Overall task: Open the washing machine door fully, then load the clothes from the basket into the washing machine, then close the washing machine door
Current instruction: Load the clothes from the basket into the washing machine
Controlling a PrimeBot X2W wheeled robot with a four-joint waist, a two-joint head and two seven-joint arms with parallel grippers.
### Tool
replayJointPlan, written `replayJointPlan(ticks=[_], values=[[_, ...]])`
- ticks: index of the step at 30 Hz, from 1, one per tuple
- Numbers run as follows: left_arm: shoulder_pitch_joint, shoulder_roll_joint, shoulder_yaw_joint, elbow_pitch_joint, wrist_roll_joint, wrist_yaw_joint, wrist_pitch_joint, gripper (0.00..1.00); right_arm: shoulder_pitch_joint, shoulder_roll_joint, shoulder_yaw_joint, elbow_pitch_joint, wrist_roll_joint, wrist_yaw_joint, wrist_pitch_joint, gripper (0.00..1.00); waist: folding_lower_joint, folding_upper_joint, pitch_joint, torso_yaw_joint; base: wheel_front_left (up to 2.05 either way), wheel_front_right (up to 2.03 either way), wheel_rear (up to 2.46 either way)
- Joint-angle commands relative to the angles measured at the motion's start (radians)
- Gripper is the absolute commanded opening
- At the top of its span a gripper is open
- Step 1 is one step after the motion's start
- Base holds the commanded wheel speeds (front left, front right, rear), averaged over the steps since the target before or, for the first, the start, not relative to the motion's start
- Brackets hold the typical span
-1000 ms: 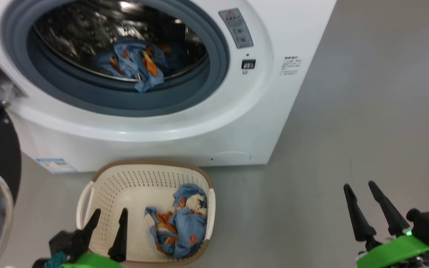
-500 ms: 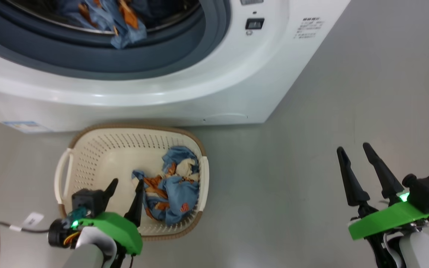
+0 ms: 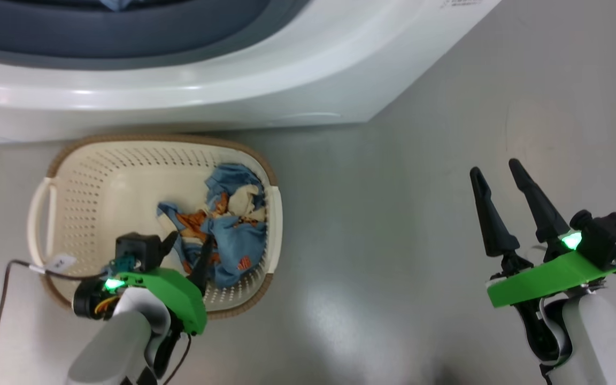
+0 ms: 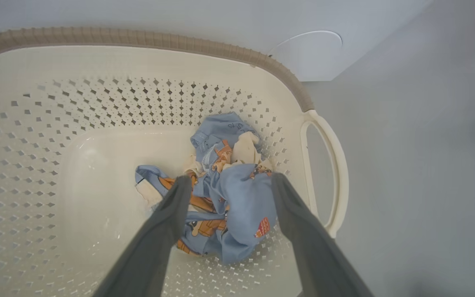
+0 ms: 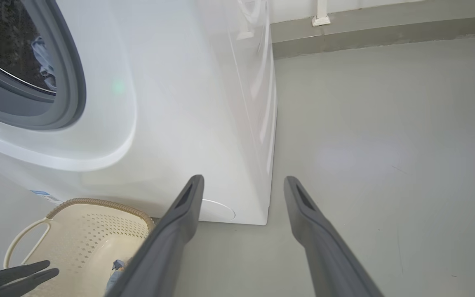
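A grey floor [image 3: 393,214] runs beneath the white washing machine [image 3: 286,80] along the frame's top, and at centre left the cream laundry basket [image 3: 158,140] holds a heap of blue printed clothes [image 3: 233,235]. The left gripper [image 3: 189,243] hangs over the heap, jaws spread to either side. The right gripper [image 3: 494,167], at lower right, is spread and empty. A clean grab likely means sinking deep and closing on the bunched middle.

washing machine [image 3: 308,80] cut off by top edge, only lower front seen; left claw [image 3: 190,240] fingers cover part of clothes [image 3: 233,235]; right wrist view: basket [image 5: 89,231] cut by bottom edge, partly behind right claw [image 5: 243,179]
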Motion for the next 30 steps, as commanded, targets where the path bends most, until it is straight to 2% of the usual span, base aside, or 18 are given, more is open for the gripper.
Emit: replayJointPlan(ticks=[1,14,30], values=[[-0.017,0.031,0.004,0.001,-0.023,-0.002,-0.006,1.0,0.0,-0.004,0.021,-0.024,-0.01,0.002,-0.005,1.0,0.0,0.0,0.053,-0.027,0.0,0.0,0.0],[-0.158,0.105,-0.215,0.073,-0.207,-0.002,-0.006,1.0,-0.041,0.007,0.014,-0.054,-0.013,0.002,-0.005,1.0,0.0,0.0,0.18,-0.085,0.0,0.0,0.0],[-0.273,0.174,-0.472,0.065,-0.437,-0.002,-0.006,1.0,-0.072,0.024,0.013,-0.082,-0.017,0.002,-0.005,1.0,0.0,0.0,0.268,-0.12,0.0,0.0,0.0]])
